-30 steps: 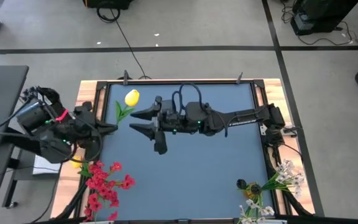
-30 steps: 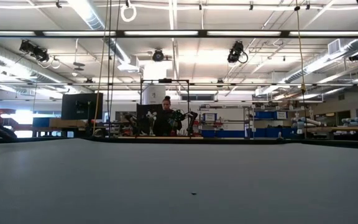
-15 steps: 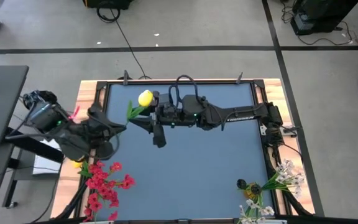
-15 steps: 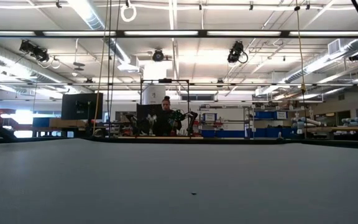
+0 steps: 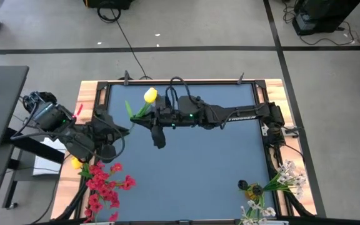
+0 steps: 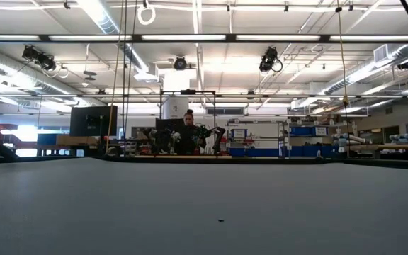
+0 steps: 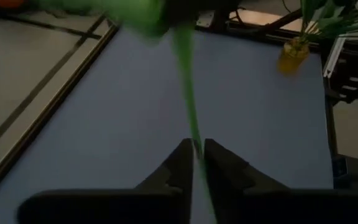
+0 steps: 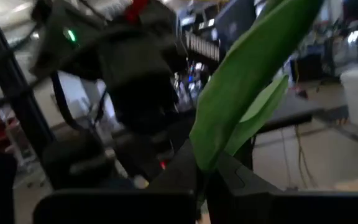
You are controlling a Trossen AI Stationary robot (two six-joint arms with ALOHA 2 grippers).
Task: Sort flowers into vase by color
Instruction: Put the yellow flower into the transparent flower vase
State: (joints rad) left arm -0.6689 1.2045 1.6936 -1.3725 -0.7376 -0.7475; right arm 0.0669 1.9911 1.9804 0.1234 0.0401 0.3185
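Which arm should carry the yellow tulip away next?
The right one, most likely. The right gripper is shut on the yellow tulip partway up its stem, over the left part of the table. The left gripper is at the stem's lower end, near the table's left edge.

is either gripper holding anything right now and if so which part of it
Both hold the yellow tulip with the green stem: the right gripper shut at a leaf, the left gripper around the lower stem.
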